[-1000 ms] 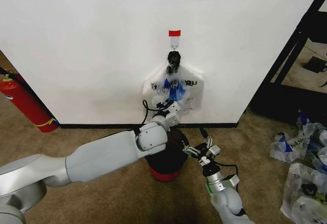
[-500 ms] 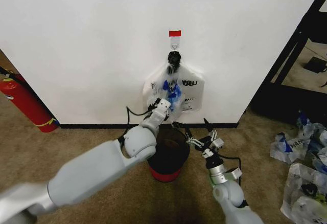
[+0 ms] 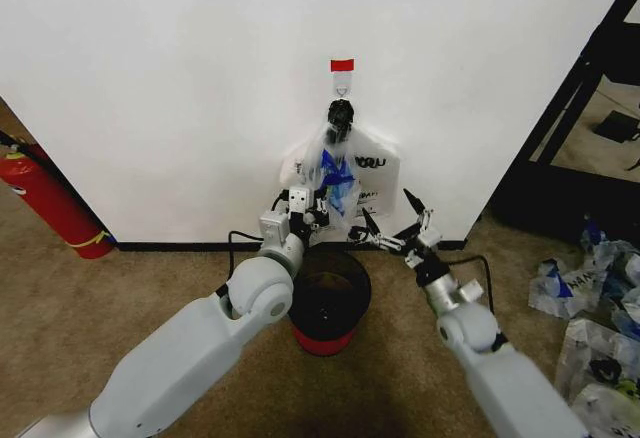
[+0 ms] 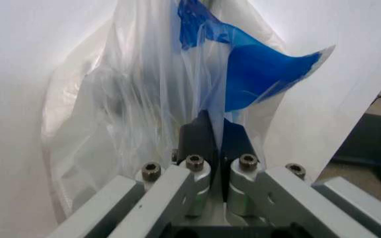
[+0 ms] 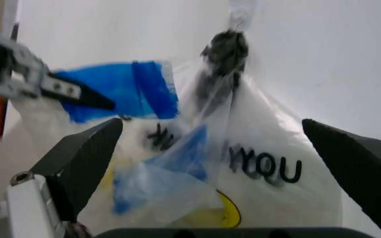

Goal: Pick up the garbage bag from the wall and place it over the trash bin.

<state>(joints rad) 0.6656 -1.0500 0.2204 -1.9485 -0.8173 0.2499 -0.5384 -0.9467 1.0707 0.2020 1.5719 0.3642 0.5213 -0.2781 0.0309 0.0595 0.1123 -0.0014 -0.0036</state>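
Both arms have come up and in toward the wall (image 3: 150, 78) since a second ago: left claw (image 3: 318, 207) has lifted from just over the trash bin (image 3: 328, 298) to the lower edge of the hanging plastic, right claw (image 3: 400, 226) has swung from beside the bin up to the same height, just right of it. Left claw is closed down, pads pinching a thin see-through layer with a blue handle patch, i.e. the garbage bag (image 4: 243, 74) (left wrist view shows film running between the pads). Right claw is spread wide, holding nothing, pointed at the whitish THANK YOU bundle (image 5: 270, 163) with its black knot (image 3: 340, 116). Bag hangs against the wall under the hook (image 3: 342, 84) and red tape (image 3: 342, 64), directly above the bin. Judgement: grasp looks made, bag not yet peeled free; right claw seems staged for a second hold.
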